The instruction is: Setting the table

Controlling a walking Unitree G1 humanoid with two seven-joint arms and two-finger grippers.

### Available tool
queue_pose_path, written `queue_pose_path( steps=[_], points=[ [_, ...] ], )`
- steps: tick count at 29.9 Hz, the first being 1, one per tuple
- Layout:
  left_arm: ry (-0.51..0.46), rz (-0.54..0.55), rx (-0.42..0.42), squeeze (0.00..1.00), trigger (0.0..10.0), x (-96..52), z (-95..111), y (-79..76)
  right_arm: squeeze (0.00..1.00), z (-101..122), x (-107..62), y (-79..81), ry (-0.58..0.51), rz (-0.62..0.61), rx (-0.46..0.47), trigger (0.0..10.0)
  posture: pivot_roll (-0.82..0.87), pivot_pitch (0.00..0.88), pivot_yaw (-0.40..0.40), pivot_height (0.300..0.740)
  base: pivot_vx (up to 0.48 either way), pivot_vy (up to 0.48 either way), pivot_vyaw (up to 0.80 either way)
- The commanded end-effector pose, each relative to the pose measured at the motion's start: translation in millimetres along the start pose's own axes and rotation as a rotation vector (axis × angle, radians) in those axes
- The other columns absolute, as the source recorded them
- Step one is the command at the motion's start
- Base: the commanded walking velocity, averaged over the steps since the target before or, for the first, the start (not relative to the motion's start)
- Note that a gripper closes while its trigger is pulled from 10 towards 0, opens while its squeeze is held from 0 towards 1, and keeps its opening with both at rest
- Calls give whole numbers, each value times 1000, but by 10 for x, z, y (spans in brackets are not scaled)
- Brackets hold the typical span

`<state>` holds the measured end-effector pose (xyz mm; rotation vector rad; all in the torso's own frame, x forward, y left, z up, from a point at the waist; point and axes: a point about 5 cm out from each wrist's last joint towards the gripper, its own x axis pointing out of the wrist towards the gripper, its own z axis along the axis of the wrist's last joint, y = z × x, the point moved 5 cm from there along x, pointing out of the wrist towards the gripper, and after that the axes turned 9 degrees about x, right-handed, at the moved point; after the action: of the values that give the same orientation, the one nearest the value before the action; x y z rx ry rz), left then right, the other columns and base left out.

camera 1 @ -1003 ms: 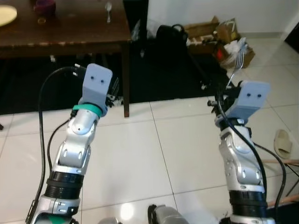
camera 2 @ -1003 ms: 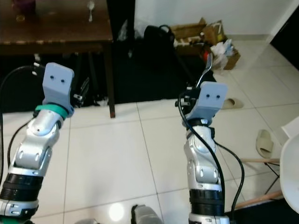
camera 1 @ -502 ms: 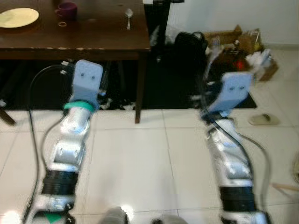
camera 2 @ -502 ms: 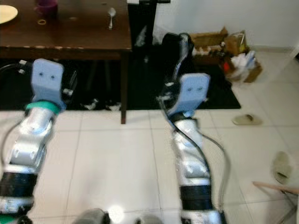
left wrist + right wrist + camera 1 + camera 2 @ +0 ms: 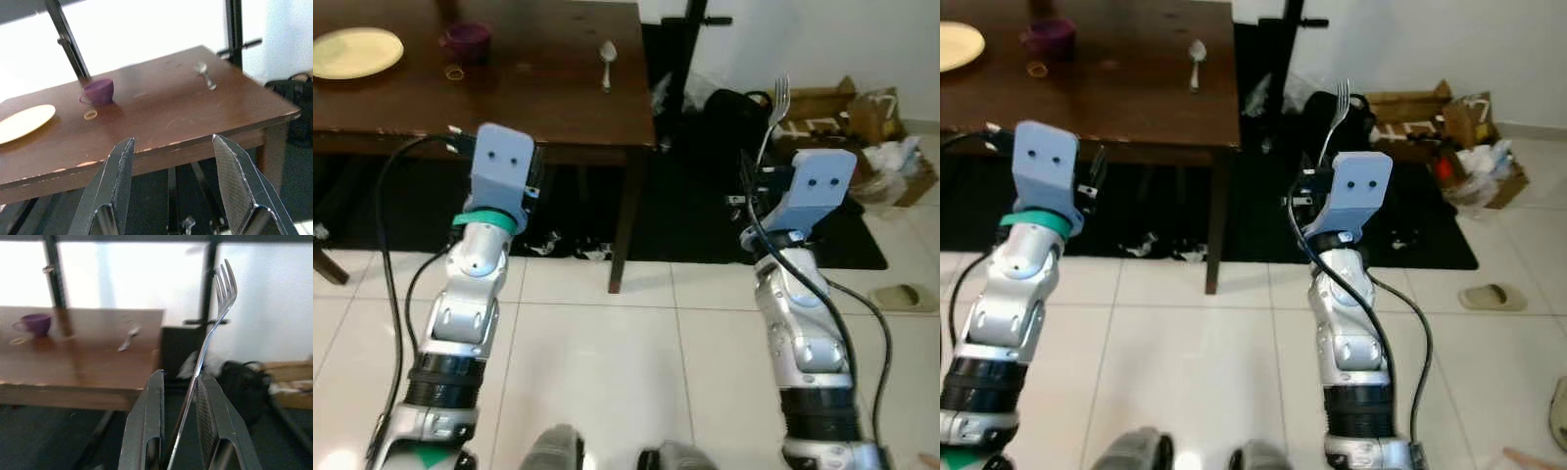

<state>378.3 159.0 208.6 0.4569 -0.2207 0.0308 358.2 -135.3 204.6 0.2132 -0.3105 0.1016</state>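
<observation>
A dark brown wooden table point(image 5: 529, 88) stands ahead to my left. On it lie a pale yellow plate point(image 5: 355, 51), a purple cup point(image 5: 467, 39) with a small ring point(image 5: 455, 71) beside it, and a silver spoon point(image 5: 607, 52). My right gripper point(image 5: 178, 401) is shut on a silver fork point(image 5: 215, 318) that points up, right of the table's corner point(image 5: 777, 108). My left gripper point(image 5: 171, 193) is open with nothing between its fingers, raised in front of the table edge.
A black stand point(image 5: 690, 39) and a black bag point(image 5: 729, 108) sit right of the table. Cardboard boxes and clutter point(image 5: 862, 117) lie further right on a dark rug. A slipper point(image 5: 901, 296) rests on the white tiled floor.
The whole view has swung left and the table has come nearer and more central. Both arms keep their raised poses; the fork stays in the right gripper.
</observation>
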Motion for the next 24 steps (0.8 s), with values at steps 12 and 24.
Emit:
queue_pose_path(
  steps=[12, 24],
  points=[
    [12, -6, 7, 0, 10000, -19, -39, -45, 0, -25, -18, 85, 13, 62, 55, 10000, 69, 0, 22, 740, 480, 0, 0],
    [15, -11, 5, 0, 10000, -25, -49, -54, 0, -67, -3, -71, 32, -24, 60, 10000, 67, 9, 21, 740, 480, 0, 140]
  ],
)
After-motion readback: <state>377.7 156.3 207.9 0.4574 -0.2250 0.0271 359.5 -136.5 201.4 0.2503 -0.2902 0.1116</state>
